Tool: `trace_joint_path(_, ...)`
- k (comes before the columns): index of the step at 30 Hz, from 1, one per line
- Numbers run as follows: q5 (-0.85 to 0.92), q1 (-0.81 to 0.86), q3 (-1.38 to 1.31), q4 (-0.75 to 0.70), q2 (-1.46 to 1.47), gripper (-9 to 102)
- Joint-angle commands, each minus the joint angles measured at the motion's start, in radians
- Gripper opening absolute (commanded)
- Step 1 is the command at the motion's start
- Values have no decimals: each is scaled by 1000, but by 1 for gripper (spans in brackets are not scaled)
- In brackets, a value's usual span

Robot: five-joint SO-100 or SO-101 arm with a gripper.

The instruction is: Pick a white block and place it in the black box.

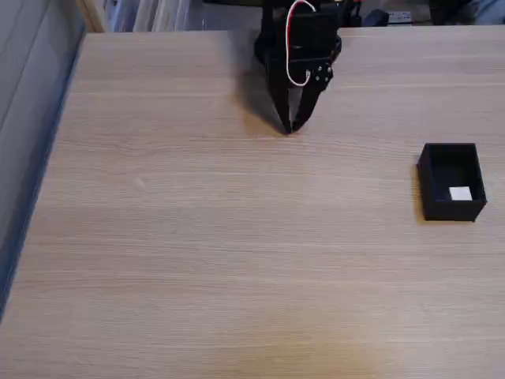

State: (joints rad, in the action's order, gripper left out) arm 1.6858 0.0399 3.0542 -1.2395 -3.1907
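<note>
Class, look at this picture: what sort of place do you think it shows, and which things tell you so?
Probably a desk used as a small robot workspace: a wood-grain table, a black arm whose gripper points down at it, and a black box holding a white block.

The white block lay inside the black box, near its front wall. The open-topped box sat at the table's right side, well apart from me.
</note>
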Motion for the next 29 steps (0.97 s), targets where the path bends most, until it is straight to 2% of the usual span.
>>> trace_joint_path(1, -34, 25, 40, -25, -57, 0)
trace_joint_path(6, -140, 3, 51, -81, -100, 0)
trace_joint_path(12, -81, -43, 52, -107, -141, 0)
trace_joint_path(29, -81, -48, 52, -109, -141, 0)
